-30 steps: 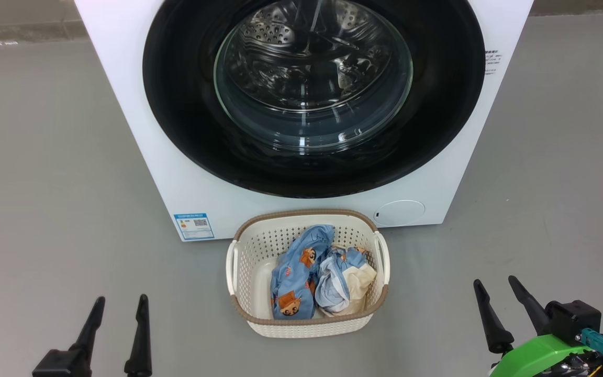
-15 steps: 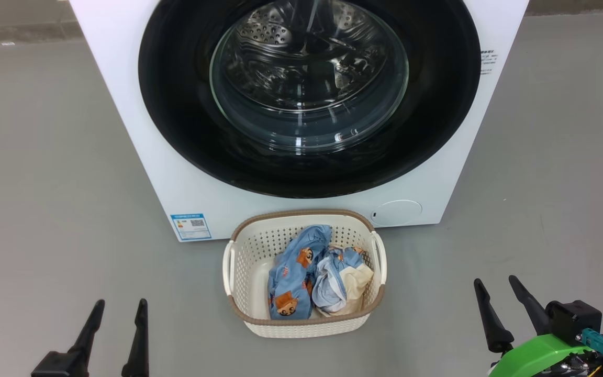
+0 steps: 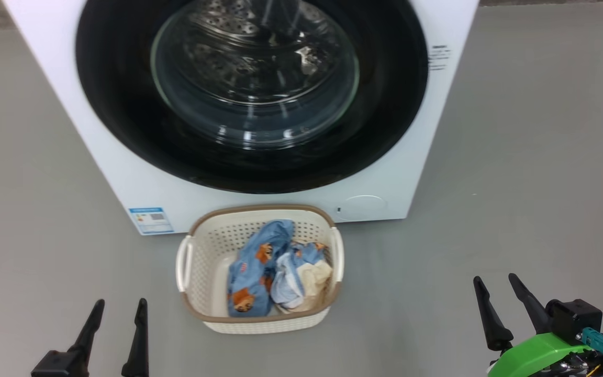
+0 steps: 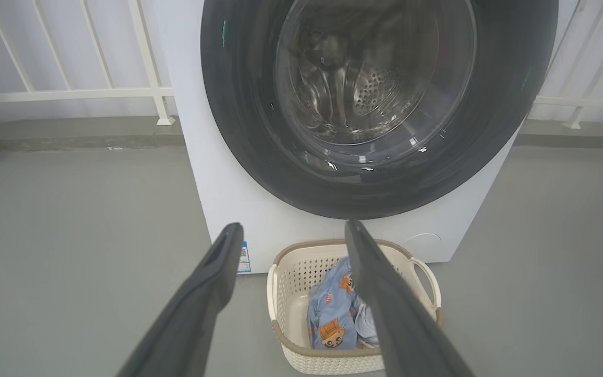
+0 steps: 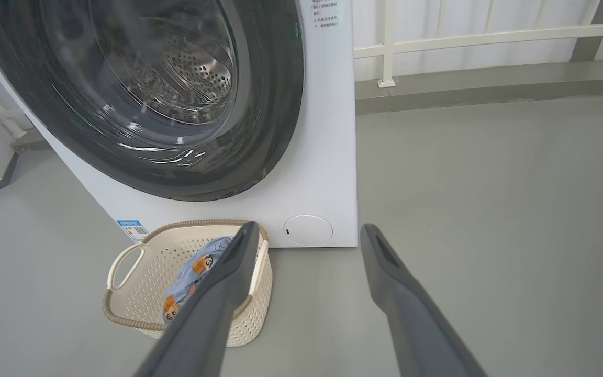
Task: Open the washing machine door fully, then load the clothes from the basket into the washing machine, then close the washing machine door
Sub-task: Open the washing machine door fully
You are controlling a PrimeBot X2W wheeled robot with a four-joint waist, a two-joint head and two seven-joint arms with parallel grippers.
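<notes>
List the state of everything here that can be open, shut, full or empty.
washing machine door, shut.
small round flap, shut.
basket, upright, partly filled.
clothes, crumpled, in the basket.
left gripper, open, empty.
right gripper, open, empty.

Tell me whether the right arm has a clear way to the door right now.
Probably yes. The right tool hangs open and empty over bare floor, and nothing stands between it and the shut door. The basket sits low at the foot of the machine, off to the tool's left.
</notes>
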